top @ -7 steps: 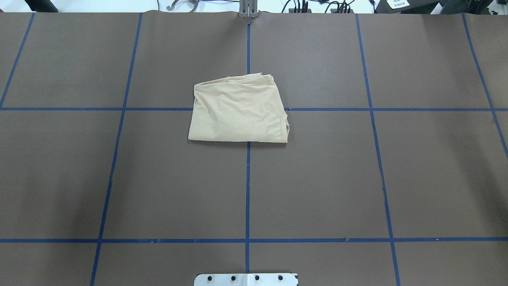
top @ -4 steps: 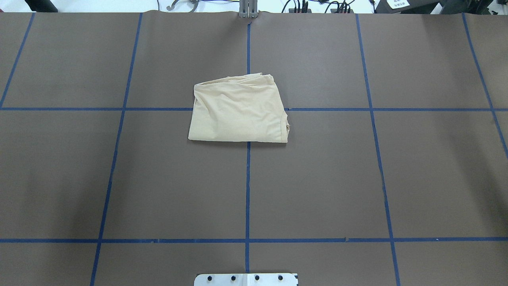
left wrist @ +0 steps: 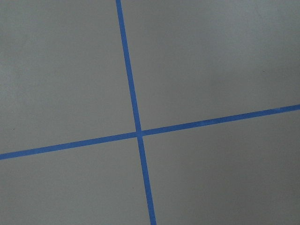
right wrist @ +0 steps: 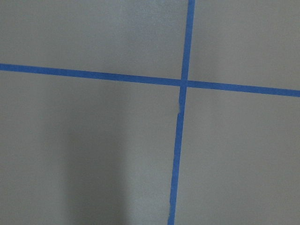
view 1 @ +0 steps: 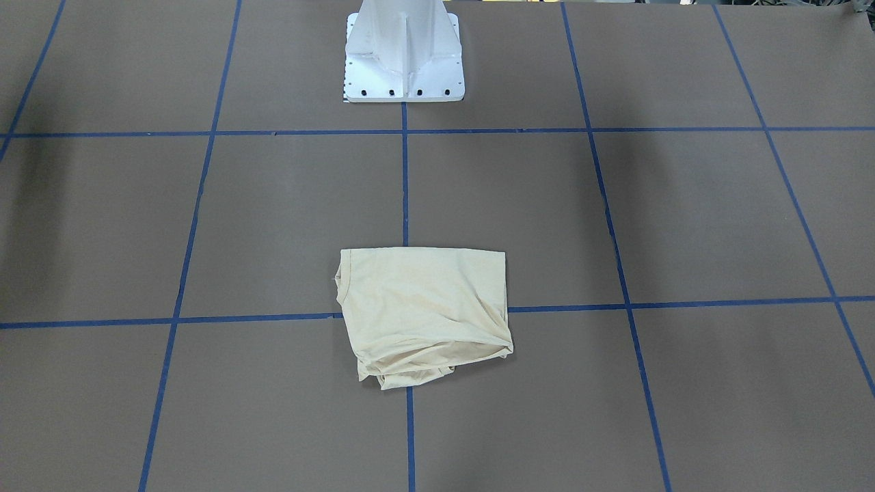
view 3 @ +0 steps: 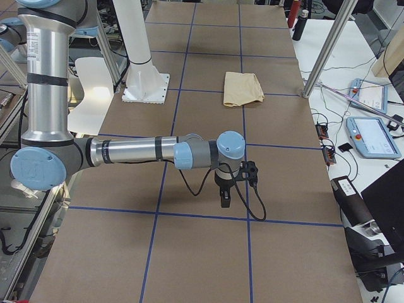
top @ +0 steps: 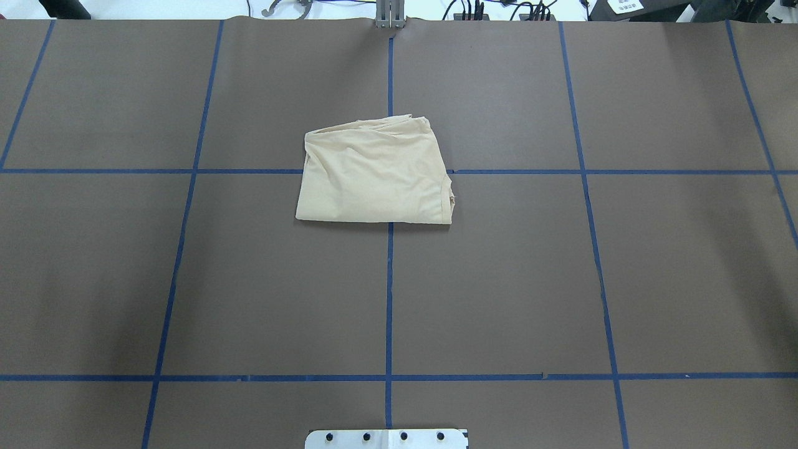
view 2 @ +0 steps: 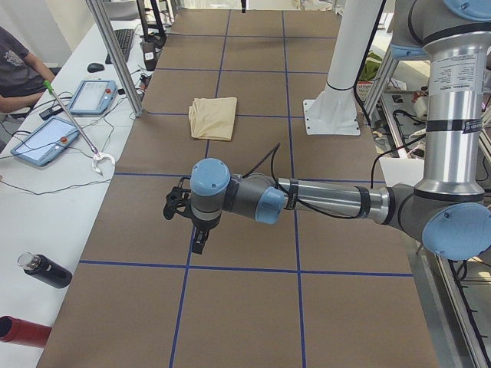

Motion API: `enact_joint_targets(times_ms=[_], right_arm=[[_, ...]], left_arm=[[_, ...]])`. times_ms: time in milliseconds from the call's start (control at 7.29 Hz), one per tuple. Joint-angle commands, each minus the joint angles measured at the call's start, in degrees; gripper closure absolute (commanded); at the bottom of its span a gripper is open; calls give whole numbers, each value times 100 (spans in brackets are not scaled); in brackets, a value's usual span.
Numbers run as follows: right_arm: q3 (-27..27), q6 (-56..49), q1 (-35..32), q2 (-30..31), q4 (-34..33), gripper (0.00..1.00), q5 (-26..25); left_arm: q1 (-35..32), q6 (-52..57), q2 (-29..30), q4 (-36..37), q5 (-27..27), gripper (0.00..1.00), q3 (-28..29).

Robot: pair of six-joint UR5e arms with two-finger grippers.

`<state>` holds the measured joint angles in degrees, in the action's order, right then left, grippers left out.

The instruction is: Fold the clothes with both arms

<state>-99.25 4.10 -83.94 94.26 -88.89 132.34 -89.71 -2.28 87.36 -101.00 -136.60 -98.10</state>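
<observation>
Lying folded on brown desk (top: 530,280): pale cream-yellow thin T-shirt (top: 374,181) | looks soft, limp | best pinch layered corners | left black pincer (view 2: 198,242), right black pincer (view 3: 225,198): grip cannot tell

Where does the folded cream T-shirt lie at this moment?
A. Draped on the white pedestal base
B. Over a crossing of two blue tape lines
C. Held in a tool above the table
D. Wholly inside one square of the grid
B: in the overhead view the folded T-shirt lies flat on the table and hides the point where two blue tape lines meet.
</observation>
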Motion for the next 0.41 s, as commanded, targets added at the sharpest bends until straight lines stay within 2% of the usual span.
enact_joint_targets(times_ms=[0, 275], right_arm=[[11, 12, 9, -4, 20, 0, 55], [2, 38, 9, -4, 12, 0, 55]], left_arm=[[-2, 0, 0, 1, -7, 0, -69], [-2, 26, 26, 1, -7, 0, -69]])
